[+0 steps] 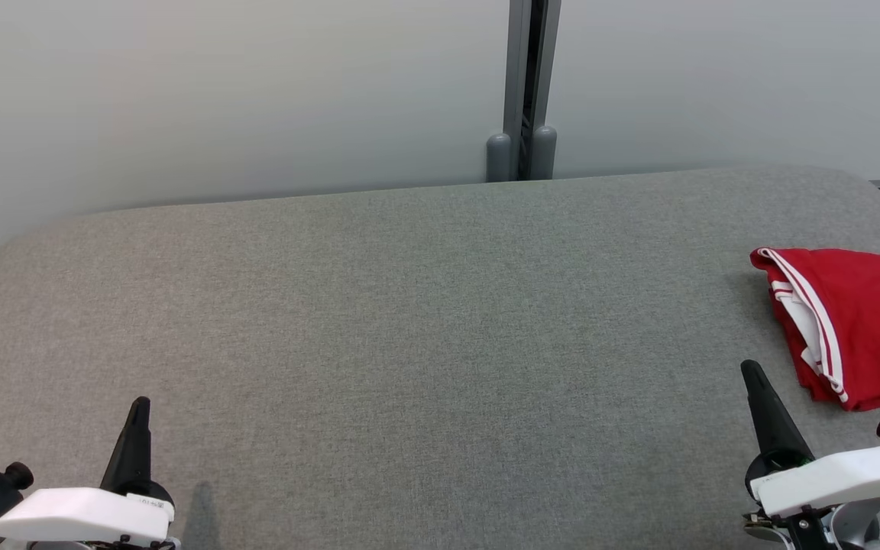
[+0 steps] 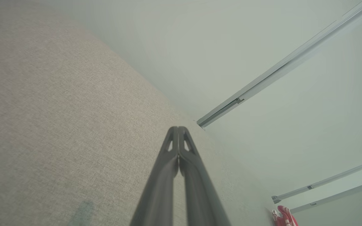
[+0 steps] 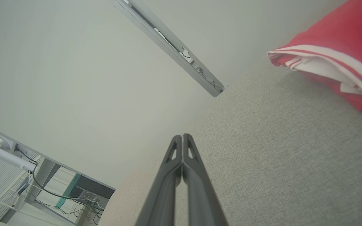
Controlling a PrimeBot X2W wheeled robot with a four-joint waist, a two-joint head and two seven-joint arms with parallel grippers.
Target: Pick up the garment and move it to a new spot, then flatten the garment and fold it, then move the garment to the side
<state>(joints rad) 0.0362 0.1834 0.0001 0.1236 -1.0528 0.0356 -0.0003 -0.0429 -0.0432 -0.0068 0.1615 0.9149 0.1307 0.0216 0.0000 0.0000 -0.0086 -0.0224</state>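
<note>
Right claw (image 1: 750, 371) near red garment (image 1: 864, 321)

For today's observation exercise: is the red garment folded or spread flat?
Folded. The red garment lies in a compact bundle, its white-striped edges stacked in layers; its right end runs past the picture's edge.

garment (image 1: 864, 321): red, white striped trim | counter (image 1: 409, 321): plain grey weave | wall (image 1: 180, 92): pale grey | left claw (image 1: 140, 405): black, white casing | right claw (image 1: 750, 371): black, white casing
</note>
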